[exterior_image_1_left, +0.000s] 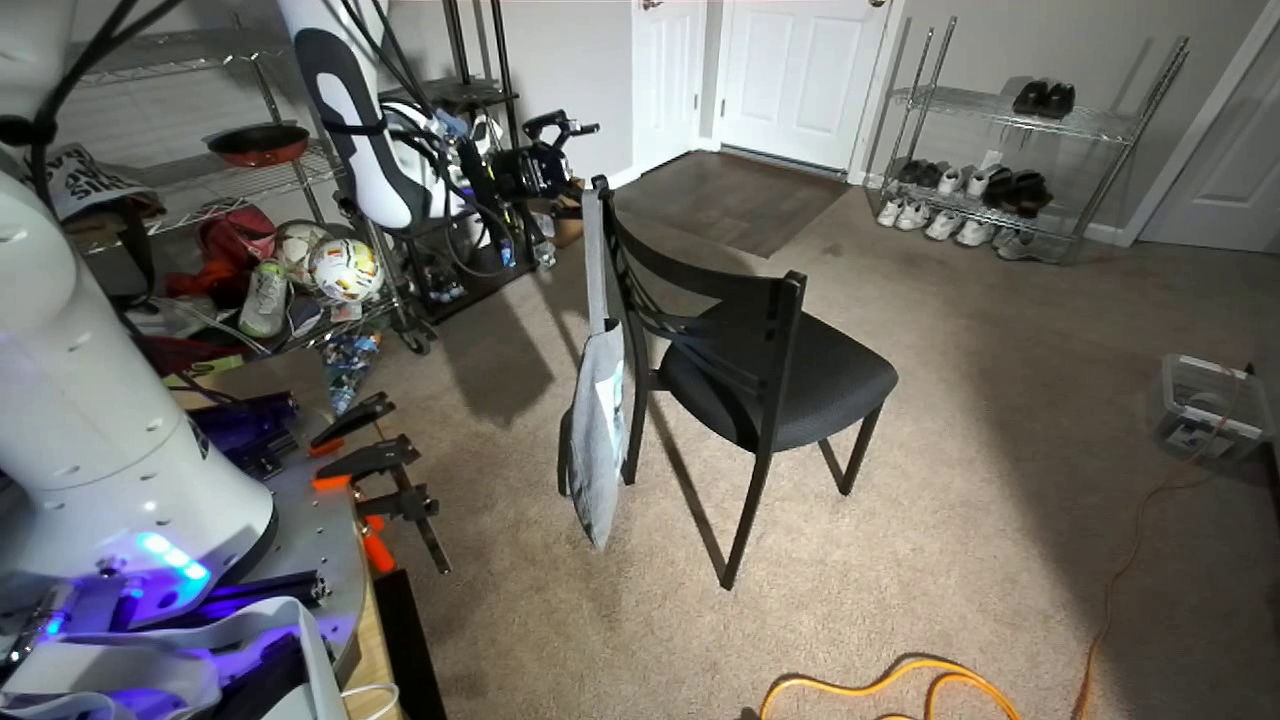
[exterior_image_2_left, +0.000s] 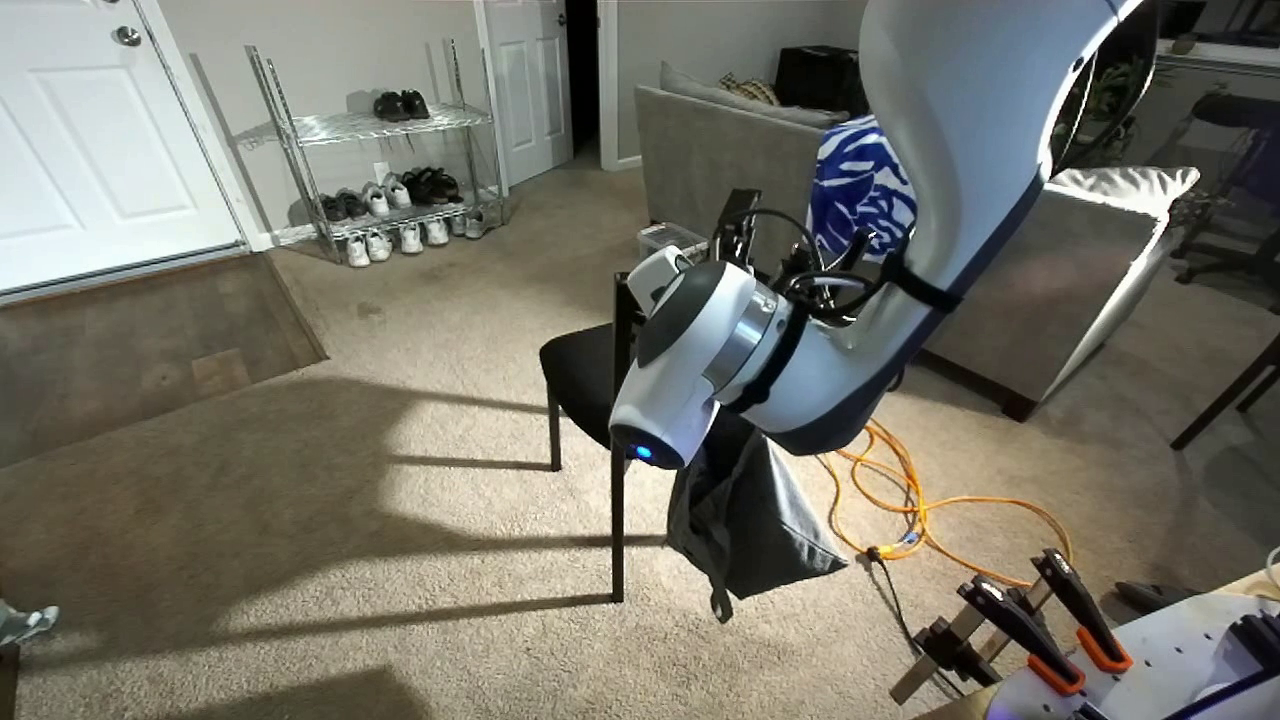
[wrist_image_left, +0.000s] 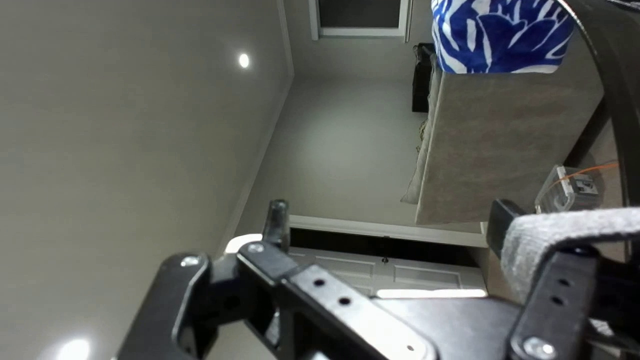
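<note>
Your arm (exterior_image_2_left: 950, 120) looks smooth and glossy, like white plastic, and your gripper (wrist_image_left: 390, 220) looks like dark metal with a satin sheen. The bag (exterior_image_1_left: 590, 460) is soft, matt grey cloth, its strap (wrist_image_left: 575, 227) fuzzy at the surface. Near it, the chair frame (exterior_image_1_left: 786, 335) looks like smooth black metal, its seat (exterior_image_1_left: 840, 380) matt textured fabric; the carpet (exterior_image_1_left: 950, 560) is rough, the far rack (exterior_image_1_left: 1000, 108) shiny metal wire

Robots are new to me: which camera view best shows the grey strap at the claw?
The wrist view: the grey strap is close up, draped over a finger of the open gripper. In an exterior view it runs, smaller, down to the bag; in an exterior view the arm hides its top.
</note>
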